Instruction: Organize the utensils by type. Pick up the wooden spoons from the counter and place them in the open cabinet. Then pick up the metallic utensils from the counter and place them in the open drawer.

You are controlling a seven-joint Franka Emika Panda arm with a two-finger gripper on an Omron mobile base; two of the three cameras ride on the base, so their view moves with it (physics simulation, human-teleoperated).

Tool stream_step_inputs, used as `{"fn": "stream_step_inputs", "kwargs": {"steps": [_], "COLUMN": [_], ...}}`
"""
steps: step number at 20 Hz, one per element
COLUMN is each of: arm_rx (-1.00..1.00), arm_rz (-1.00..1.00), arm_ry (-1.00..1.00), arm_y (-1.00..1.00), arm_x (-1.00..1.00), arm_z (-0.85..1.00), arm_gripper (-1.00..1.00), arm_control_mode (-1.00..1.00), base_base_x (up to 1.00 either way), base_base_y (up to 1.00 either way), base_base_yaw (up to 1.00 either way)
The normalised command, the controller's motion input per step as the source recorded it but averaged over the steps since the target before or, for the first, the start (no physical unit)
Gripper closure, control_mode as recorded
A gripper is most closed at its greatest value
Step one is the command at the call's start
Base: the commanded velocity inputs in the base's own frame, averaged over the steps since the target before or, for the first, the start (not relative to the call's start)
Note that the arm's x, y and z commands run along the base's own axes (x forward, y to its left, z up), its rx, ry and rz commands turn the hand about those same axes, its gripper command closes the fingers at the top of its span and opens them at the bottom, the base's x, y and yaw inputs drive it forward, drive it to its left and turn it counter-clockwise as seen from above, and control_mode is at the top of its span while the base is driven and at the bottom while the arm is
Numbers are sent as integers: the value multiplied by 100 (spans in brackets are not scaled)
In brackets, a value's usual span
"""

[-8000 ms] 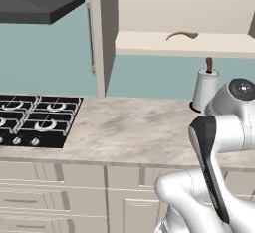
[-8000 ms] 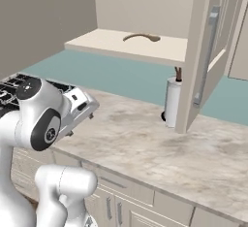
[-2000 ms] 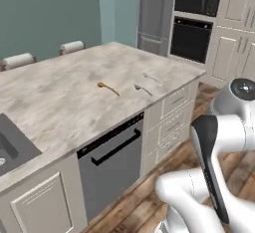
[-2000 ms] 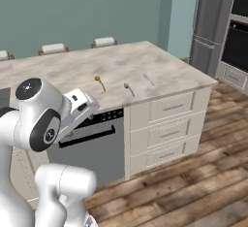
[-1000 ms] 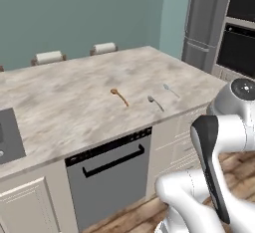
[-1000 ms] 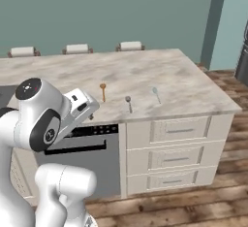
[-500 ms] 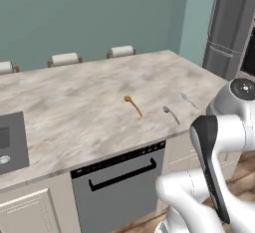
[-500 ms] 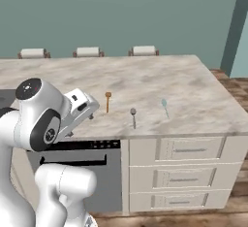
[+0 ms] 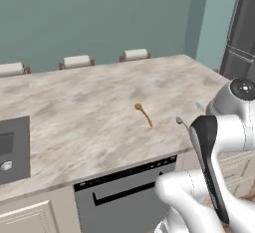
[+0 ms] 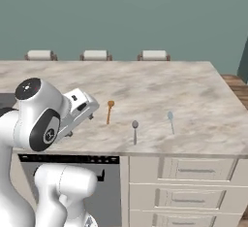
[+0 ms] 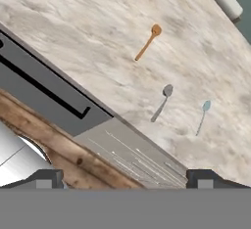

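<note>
The claw [image 11: 125,176] hangs released, its two dark tips [image 11: 45,178] set wide apart with nothing between them, off the front edge of the counter [image 10: 193,90] and above the wood floor [image 11: 44,135]. Ahead of the claw and out on the stone lie three utensils, all well clear of the tips. The wooden spoon [image 11: 148,42] is the farthest of them and a little to the claw's right in the hand view, its round bowl pointing away and its handle slanting back toward the counter's edge; it shows as an orange-brown sliver in the right base view [image 10: 109,111] and in the left base view [image 9: 144,114]. Nearer the claw, close to the edge, lies the grey spoon [image 11: 161,103], also seen in the right base view [image 10: 135,131] and at the arm's side in the left base view [image 9: 181,122]. Just to its right rests the pale spoon [image 11: 202,117], bluish-grey, roughly parallel to it and apart from it, seen too in the right base view [image 10: 171,121]. Between the claw and the spoons run the dark dishwasher [image 11: 44,88] front with its bar handle and, right of it, a grey drawer front [image 11: 132,152]. Beyond the far side of the counter stand three stools [image 10: 95,55].
</note>
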Motion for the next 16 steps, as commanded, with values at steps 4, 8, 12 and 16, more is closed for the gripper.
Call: {"fn": "stream_step_inputs", "kwargs": {"steps": [4,8,12,16], "arm_rx": [0,0,0,6], "arm_rz": [0,0,0,13], "arm_ry": [0,0,0,4], "arm_y": [0,0,0,-18], "arm_x": [0,0,0,49], "arm_z": [0,0,0,0], "arm_gripper": [-100,-100,-100,-100], "arm_control_mode": [100,100,100,-100], "base_base_x": [50,31,23,0], "base_base_y": [-34,-33,-31,0], "base_base_yaw": [20,21,19,0]}}
